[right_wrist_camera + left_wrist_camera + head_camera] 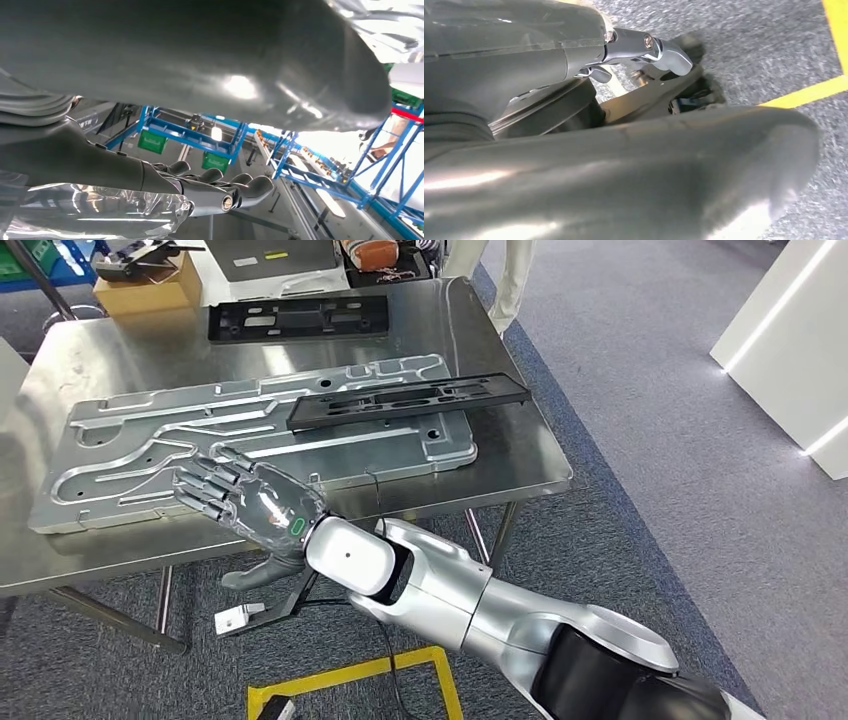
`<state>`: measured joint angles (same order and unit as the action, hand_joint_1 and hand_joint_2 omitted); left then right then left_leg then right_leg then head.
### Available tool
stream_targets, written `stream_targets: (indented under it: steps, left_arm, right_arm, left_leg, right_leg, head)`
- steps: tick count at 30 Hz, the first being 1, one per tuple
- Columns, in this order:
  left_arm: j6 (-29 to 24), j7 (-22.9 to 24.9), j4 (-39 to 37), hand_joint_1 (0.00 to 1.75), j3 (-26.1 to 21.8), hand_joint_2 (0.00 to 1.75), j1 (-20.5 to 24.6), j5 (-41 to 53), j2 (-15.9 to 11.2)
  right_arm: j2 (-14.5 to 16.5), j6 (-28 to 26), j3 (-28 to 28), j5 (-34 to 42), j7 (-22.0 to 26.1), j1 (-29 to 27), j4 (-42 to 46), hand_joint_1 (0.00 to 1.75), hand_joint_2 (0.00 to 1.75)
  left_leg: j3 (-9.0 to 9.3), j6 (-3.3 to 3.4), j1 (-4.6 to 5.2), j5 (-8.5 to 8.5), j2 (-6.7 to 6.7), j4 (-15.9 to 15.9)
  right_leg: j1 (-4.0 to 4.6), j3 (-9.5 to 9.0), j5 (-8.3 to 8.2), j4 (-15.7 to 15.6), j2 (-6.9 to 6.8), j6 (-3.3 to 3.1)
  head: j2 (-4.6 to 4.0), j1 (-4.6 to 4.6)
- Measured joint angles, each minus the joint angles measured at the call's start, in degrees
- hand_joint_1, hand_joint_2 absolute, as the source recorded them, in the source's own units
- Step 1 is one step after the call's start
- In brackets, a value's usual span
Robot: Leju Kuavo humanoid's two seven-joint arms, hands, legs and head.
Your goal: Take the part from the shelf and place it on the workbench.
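Hovering thumb-down with right hand (248,502) fingers (205,490) spread and empty, black part (408,400) lying just beyond them across the metal plate (150,455) on the counter (480,340), apparently already set down.

The workbench (500,430) was brushed steel, dully reflective and faintly scuffed; the large plate (130,455) on it was pale matt metal with pressed smooth channels; both black parts (405,400) (297,318) looked like matt moulded plastic; the right hand (245,502) wore a glossy clear cover; the arm shell (450,590) was smooth satin silver; the floor (690,490) was rough grey carpet; the box (150,292) was plain cardboard.
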<state>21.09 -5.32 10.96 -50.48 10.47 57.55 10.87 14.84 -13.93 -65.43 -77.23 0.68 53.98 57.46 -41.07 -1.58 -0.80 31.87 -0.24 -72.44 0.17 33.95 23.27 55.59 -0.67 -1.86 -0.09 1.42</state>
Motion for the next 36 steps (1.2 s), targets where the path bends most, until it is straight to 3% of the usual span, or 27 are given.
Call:
stream_targets:
  steps: [1, 2, 3, 4, 6, 7, 9, 10, 12, 14, 15, 16, 17, 19, 20, 22, 23, 25, 27, 29, 30, 31, 33, 34, 35, 36]
  left_arm:
    - [0.0, 0.0, 0.0, 0.00, 0.0, 0.00, 0.0, 0.0, -0.1]
    - [0.0, 0.0, 0.0, 0.00, 0.0, 0.00, -0.1, 0.0, -0.1]
    - [0.0, -0.1, 0.0, 0.00, 0.0, 0.00, -0.1, 0.1, -0.2]
    - [0.0, -0.1, 0.0, 0.00, 0.0, 0.00, -0.1, 0.1, -0.2]
    - [0.1, -0.3, 0.0, 0.00, -0.1, 0.00, 0.0, 0.2, -0.1]
    - [0.1, -0.3, 0.0, 0.00, -0.1, 0.00, 0.0, 0.3, -0.1]
    - [0.2, -0.4, 0.0, 0.00, -0.1, 0.00, 0.0, 0.4, 0.0]
    - [0.2, -0.4, 0.0, 0.00, -0.1, 0.00, 0.0, 0.5, 0.0]
    - [0.3, -0.5, 0.0, 0.00, -0.1, 0.00, -0.1, 0.6, 0.1]
    - [0.3, -0.5, 0.0, 0.00, -0.1, 0.00, -0.1, 0.7, 0.1]
    - [0.3, -0.5, 0.0, 0.00, -0.1, 0.00, -0.1, 0.7, 0.1]
    - [0.3, -0.5, 0.0, 0.00, -0.1, 0.00, -0.1, 0.8, 0.1]
    - [0.3, -0.5, 0.0, 0.00, -0.1, 0.00, -0.1, 0.8, 0.1]
    - [0.3, -0.5, 0.0, 0.00, -0.1, 0.00, -0.2, 0.9, 0.1]
    - [0.3, -0.6, 0.0, 0.00, -0.1, 0.00, -0.2, 0.9, 0.2]
    - [0.3, -0.6, 0.0, 0.00, -0.1, 0.00, -0.1, 0.9, 0.5]
    - [0.3, -0.6, 0.0, 0.00, -0.1, 0.00, -0.1, 0.9, 0.6]
    - [0.3, -0.7, 0.0, 0.00, -0.1, 0.00, -0.2, 0.9, 0.7]
    - [0.3, -0.7, 0.0, 0.00, -0.1, 0.00, -0.3, 0.9, 0.7]
    - [0.3, -0.7, 0.0, 0.00, -0.1, 0.00, -0.4, 0.9, 0.6]
    - [0.3, -0.7, 0.0, 0.00, -0.1, 0.00, -0.4, 0.9, 0.6]
    - [0.3, -0.7, 0.0, 0.00, -0.1, 0.00, -0.4, 0.9, 0.5]
    - [0.1, -0.7, 0.0, 0.00, -0.1, 0.00, -0.4, 0.9, 0.5]
    - [0.1, -0.7, 0.0, 0.00, -0.1, 0.00, -0.4, 0.9, 0.5]
    - [0.0, -0.7, 0.0, 0.00, -0.1, 0.00, -0.4, 0.9, 0.5]
    - [0.0, -0.8, 0.0, 0.00, -0.1, 0.00, -0.4, 1.0, 0.5]
  right_arm:
    - [0.0, 0.0, 0.0, 0.0, 0.0, -0.1, -0.1, 0.00, 0.00]
    - [0.0, 0.0, 0.0, 0.0, 0.0, -0.1, -0.2, 0.00, 0.00]
    - [0.0, -0.1, 0.0, 0.1, 0.0, -0.1, -0.3, 0.00, 0.00]
    - [0.0, -0.1, 0.0, 0.1, 0.1, -0.1, -0.3, 0.00, 0.00]
    - [0.1, -0.1, 0.0, 0.1, 0.1, -0.1, -0.3, 0.00, 0.00]
    - [0.1, -0.1, 0.0, 0.2, 0.2, -0.1, -0.3, 0.00, 0.00]
    - [0.0, -0.2, 0.0, 0.2, 0.3, -0.1, -0.4, 0.00, 0.00]
    - [-0.1, -0.2, 0.0, 0.3, 0.3, -0.1, -0.4, 0.00, 0.00]
    - [-0.4, -0.2, 0.0, 0.3, 0.4, -0.1, -0.4, 0.00, 0.00]
    - [-0.6, -0.2, 0.0, 0.3, 0.4, -0.1, -0.4, 0.00, 0.00]
    - [-0.7, -0.2, 0.0, 0.3, 0.4, -0.1, -0.4, 0.00, 0.00]
    - [-0.9, -0.2, 0.0, 0.4, 0.4, -0.1, -0.4, 0.00, 0.00]
    - [-1.0, -0.2, 0.0, 0.4, 0.4, -0.2, -0.4, 0.00, 0.00]
    - [-1.2, -0.1, 0.0, 0.4, 0.4, -0.1, -0.3, 0.00, 0.00]
    - [-1.2, -0.1, 0.0, 0.4, 0.4, -0.1, -0.2, 0.00, 0.00]
    - [-1.2, -0.2, 0.0, 0.4, 0.4, 0.1, 0.1, 0.00, 0.00]
    - [-1.2, -0.2, 0.0, 0.5, 0.4, 0.1, 0.2, 0.00, 0.00]
    - [-1.2, -0.1, 0.0, 0.5, 0.4, 0.2, 0.2, 0.00, 0.00]
    - [-1.2, -0.1, 0.0, 0.5, 0.4, 0.3, 0.2, 0.00, 0.00]
    - [-1.2, 0.1, 0.0, 0.6, 0.4, 0.2, 0.2, 0.00, 0.00]
    - [-1.2, 0.2, 0.0, 0.7, 0.4, 0.1, 0.3, 0.00, 0.00]
    - [-1.2, 0.3, 0.0, 0.8, 0.4, 0.0, 0.3, 0.00, 0.00]
    - [-1.2, 0.6, 0.0, 1.1, 0.4, -0.1, 0.4, 0.00, 0.00]
    - [-1.2, 0.8, 0.0, 1.3, 0.4, -0.1, 0.5, 0.00, 0.00]
    - [-1.3, 1.1, 0.0, 1.5, 0.4, -0.1, 0.7, 0.00, 0.00]
    - [-1.3, 1.3, 0.0, 1.8, 0.5, -0.2, 0.9, 0.00, 0.00]
  left_leg:
    - [0.29, -0.37, -0.23, -0.32, 0.01, -1.5]
    - [1.52, -0.77, -0.48, -1.76, 0.03, -0.9]
    - [3.72, -1.24, -0.81, -3.48, 0.05, 1.7]
    - [6.35, -1.81, -1.07, -4.00, 0.04, 5.4]
    - [10.26, -1.68, -1.19, -3.28, -0.12, 11.5]
    - [10.85, -1.21, -1.03, -2.47, -0.21, 12.6]
    - [10.36, 0.23, -0.84, -2.91, -0.17, 12.6]
    - [9.96, 0.94, -0.78, -3.34, -0.08, 12.5]
    - [8.73, 2.27, -0.68, -4.50, 0.14, 12.7]
    - [7.23, 2.91, -0.29, -5.70, 0.19, 12.6]
    - [6.47, 3.05, -0.05, -6.28, 0.20, 12.6]
    - [5.68, 3.16, 0.24, -6.87, 0.19, 12.6]
    - [4.91, 3.24, 0.58, -7.47, 0.17, 12.6]
    - [3.67, 3.37, 1.09, -8.58, 0.09, 12.6]
    - [3.26, 3.30, 1.28, -9.07, 0.05, 12.6]
    - [2.98, 2.84, 1.07, -10.09, 0.08, 13.1]
    - [2.97, 2.50, 0.94, -10.65, 0.11, 13.5]
    - [2.83, 1.90, 0.80, -11.10, 0.07, 14.0]
    - [1.96, 1.34, 0.84, -8.18, 0.00, 11.8]
    - [0.43, 0.62, 0.37, -2.76, 0.01, 5.4]
    - [-0.17, 0.19, 0.08, -1.04, 0.03, 1.9]
    - [-0.25, -0.26, -0.19, -0.62, 0.04, -0.5]
    - [1.99, -1.22, -0.75, -3.13, 0.07, -0.1]
    - [4.33, -1.83, -1.09, -4.16, 0.09, 2.8]
    - [7.01, -2.31, -1.17, -4.15, 0.05, 6.5]
    - [8.93, -2.15, -1.17, -3.55, -0.01, 9.4]
  right_leg:
    - [-0.17, 0.89, -0.50, 0.2, -0.07, 0.23]
    - [-0.41, 1.85, -0.95, 0.6, -0.11, 0.53]
    - [-0.66, 2.83, -1.33, 1.2, -0.12, 0.87]
    - [-0.83, 3.81, -1.65, 1.8, -0.10, 1.27]
    - [-0.73, 5.19, -2.21, 3.0, -0.03, 1.99]
    - [-0.58, 5.52, -2.58, 3.3, 0.01, 2.31]
    - [-0.54, 5.79, -3.28, 3.4, 0.05, 2.92]
    - [-0.67, 6.10, -2.79, 3.7, 0.07, 3.21]
    - [-0.88, 7.51, 1.18, 7.4, 0.16, 3.63]
    - [-0.90, 9.58, 6.69, 14.9, 0.29, 3.80]
    - [-0.87, 10.26, 8.18, 18.3, 0.34, 3.76]
    - [-0.77, 10.18, 8.43, 20.3, 0.38, 3.54]
    - [-0.60, 9.04, 7.57, 20.2, 0.42, 3.10]
    - [0.23, 3.79, 5.28, 14.0, 0.65, 1.29]
    - [0.72, 0.63, 5.21, 9.6, 0.70, 0.26]
    - [1.54, -3.07, 5.69, 3.7, 0.71, -0.75]
    - [1.72, -3.55, 5.58, 2.5, 0.62, -0.82]
    - [1.61, -3.51, 3.83, 0.9, 0.45, -0.76]
    - [1.14, -3.11, 2.08, -0.6, 0.15, -0.66]
    - [0.97, -1.83, 0.85, -0.8, -0.01, -0.49]
    - [0.88, -0.99, 0.35, -0.6, -0.08, -0.30]
    - [0.73, -0.07, -0.14, -0.3, -0.15, -0.06]
    - [0.17, 2.04, -0.98, 0.7, -0.24, 0.60]
    - [-0.14, 3.17, -1.30, 1.5, -0.24, 0.98]
    - [-0.33, 4.31, -1.55, 2.3, -0.20, 1.37]
    - [-0.37, 5.15, -1.80, 3.1, -0.14, 1.71]
  head:
    - [0.00, 0.00]
    - [0.00, 0.00]
    - [0.00, 0.00]
    - [0.00, 0.01]
    - [0.00, 0.00]
    - [0.00, 0.00]
    - [0.00, -0.02]
    - [0.00, -0.02]
    - [0.00, -0.02]
    - [0.00, -0.02]
    - [0.00, -0.02]
    - [0.00, -0.02]
    - [0.00, -0.02]
    - [0.00, -0.01]
    - [0.00, -0.01]
    - [0.00, -0.02]
    - [0.00, -0.02]
    - [0.00, -0.02]
    - [0.00, -0.01]
    - [0.00, -0.01]
    - [0.00, -0.01]
    - [0.00, -0.01]
    - [0.00, 0.00]
    - [0.00, 0.00]
    - [0.00, 0.01]
    - [0.00, 0.01]
